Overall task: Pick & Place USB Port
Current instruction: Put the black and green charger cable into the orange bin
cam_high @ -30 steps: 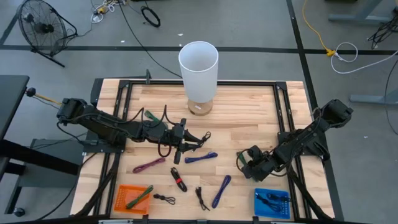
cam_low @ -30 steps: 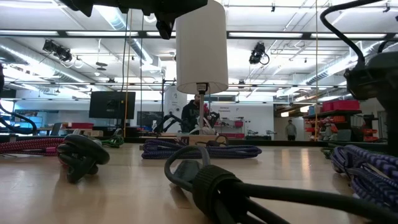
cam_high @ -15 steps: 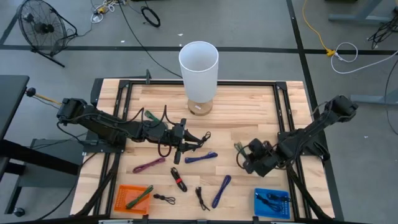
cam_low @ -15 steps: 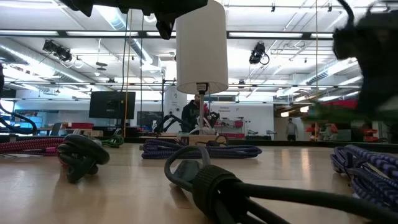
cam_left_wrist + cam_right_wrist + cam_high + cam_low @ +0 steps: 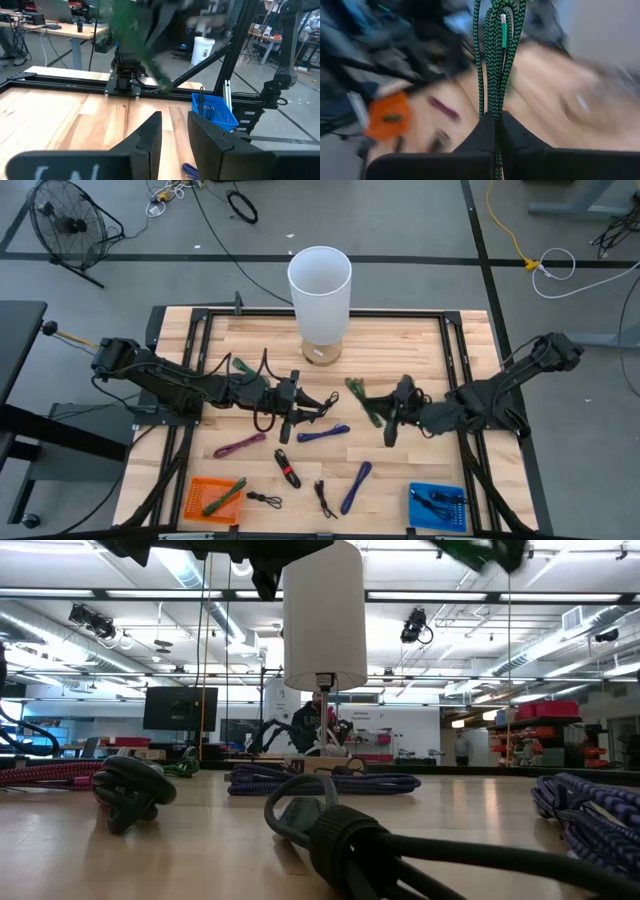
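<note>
My right gripper [image 5: 390, 420] is over the table's middle, right of centre, and is shut on a coiled green braided cable [image 5: 362, 402]. The cable also shows in the right wrist view [image 5: 495, 60], blurred in the left wrist view [image 5: 132, 30] and at the top of the low view [image 5: 478, 550]. My left gripper [image 5: 293, 412] hovers open near the centre [image 5: 175, 135], with black cable loops [image 5: 318, 402] beside it and nothing between its fingers. An orange bin [image 5: 213, 498] at the near left holds another green cable. A blue bin [image 5: 437, 507] at the near right holds a black one. My right gripper pinches the green cable's bundle of several folded strands [image 5: 494, 107] between its two fingers [image 5: 512, 132]. The fingers point roughly toward the table's left. The coil sticks out beyond the fingertips, lifted clear of the table.
A tall white cylinder [image 5: 319, 290] stands at the far middle. Loose cables lie on the near half: maroon [image 5: 240, 445], blue [image 5: 322, 433], red and black [image 5: 288, 468], black [image 5: 324, 498] and another blue one [image 5: 355, 485]. Black frame rails [image 5: 455, 370] border the table.
My right gripper has risen from the near right of the table and swung toward the centre and the far edge, turning as it went. It carries the green cable, now lifted clear. In the low view it has climbed out of the picture's right side to the top edge.
</note>
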Robot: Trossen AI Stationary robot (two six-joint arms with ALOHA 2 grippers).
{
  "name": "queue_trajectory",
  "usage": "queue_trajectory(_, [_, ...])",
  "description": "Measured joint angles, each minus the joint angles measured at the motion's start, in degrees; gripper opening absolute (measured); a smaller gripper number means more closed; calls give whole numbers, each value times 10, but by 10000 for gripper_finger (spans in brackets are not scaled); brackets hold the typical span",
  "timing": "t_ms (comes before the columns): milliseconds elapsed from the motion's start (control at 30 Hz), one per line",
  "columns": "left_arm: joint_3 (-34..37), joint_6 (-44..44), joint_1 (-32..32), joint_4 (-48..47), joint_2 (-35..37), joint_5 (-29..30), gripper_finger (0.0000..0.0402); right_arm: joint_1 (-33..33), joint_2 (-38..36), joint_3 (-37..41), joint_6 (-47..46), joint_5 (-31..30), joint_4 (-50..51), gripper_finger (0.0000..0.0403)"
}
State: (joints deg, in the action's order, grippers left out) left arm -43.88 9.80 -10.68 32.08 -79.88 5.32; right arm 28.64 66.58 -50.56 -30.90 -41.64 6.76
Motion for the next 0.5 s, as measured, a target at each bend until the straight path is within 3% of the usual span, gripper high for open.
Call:
queue_trajectory(200, [0, 0, 0, 8, 0, 0, 99, -20, 40, 0, 210, 79, -208, 0])
queue_trajectory(500, [0, 0, 0, 26, 0, -9, 99, -68, 103, 0, 234, 123, -248, 0])
